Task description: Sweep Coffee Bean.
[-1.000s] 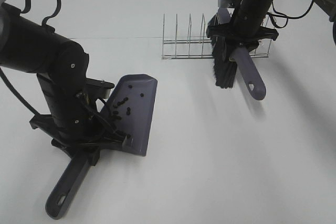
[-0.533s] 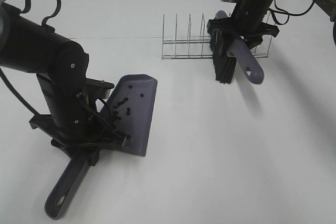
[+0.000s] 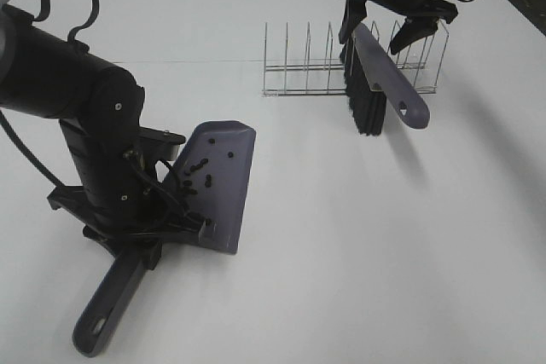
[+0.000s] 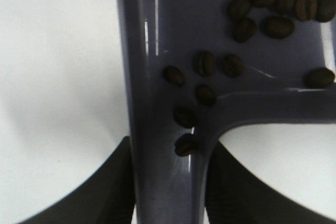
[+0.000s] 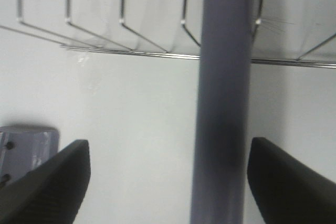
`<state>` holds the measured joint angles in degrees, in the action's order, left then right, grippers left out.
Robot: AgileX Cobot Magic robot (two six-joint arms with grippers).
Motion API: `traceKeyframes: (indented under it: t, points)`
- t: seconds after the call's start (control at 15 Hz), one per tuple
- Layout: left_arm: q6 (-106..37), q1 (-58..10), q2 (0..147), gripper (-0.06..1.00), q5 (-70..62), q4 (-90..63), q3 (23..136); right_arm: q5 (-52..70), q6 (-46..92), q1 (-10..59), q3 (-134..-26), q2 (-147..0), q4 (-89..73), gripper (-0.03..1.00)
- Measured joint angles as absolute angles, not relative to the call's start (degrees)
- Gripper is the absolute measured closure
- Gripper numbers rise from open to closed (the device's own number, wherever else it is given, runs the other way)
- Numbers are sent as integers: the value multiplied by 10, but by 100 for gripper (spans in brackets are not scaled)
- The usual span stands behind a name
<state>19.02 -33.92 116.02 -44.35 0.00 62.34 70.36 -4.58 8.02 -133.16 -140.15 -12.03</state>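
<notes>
The grey-purple dustpan (image 3: 229, 185) sits on the white table at the left, with several coffee beans (image 3: 198, 175) in its pan. The left wrist view shows the beans (image 4: 205, 95) close up on the pan (image 4: 157, 35), near its handle. My left gripper (image 3: 141, 240) is shut on the dustpan handle (image 3: 109, 304), with its fingers (image 4: 118, 187) on either side. The brush (image 3: 388, 78), with black bristles (image 3: 363, 104), leans on the wire rack (image 3: 299, 70). My right gripper (image 3: 386, 25) is open just above the brush. Its handle (image 5: 220, 108) passes untouched between my fingers (image 5: 50, 182).
The wire rack stands at the back of the table, right of centre, and also shows in the right wrist view (image 5: 131, 51). A corner of the dustpan (image 5: 23, 148) shows there too. White table (image 3: 367, 236) stretches between the dustpan and the rack.
My right gripper has opened, let go of the brush and risen towards the back. The brush now rests against the rack. The left arm and dustpan have not moved.
</notes>
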Motion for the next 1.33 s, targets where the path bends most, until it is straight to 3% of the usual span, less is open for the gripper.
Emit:
traceKeyframes:
  t: [0.8, 0.87, 1.0, 1.33]
  points:
    - [189, -339, 1209, 63, -455, 21, 725, 699, -26, 80, -907, -1042, -139, 29]
    - [188, -339, 1209, 51, -446, 19, 725, 699, -26, 80, -832, -976, -131, 29]
    - [177, -339, 1209, 27, -445, 19, 725, 700, -26, 80, -782, -923, -108, 29]
    - [95, -339, 1184, 21, -492, -46, 725, 700, -50, 80, -682, -760, -72, 29]
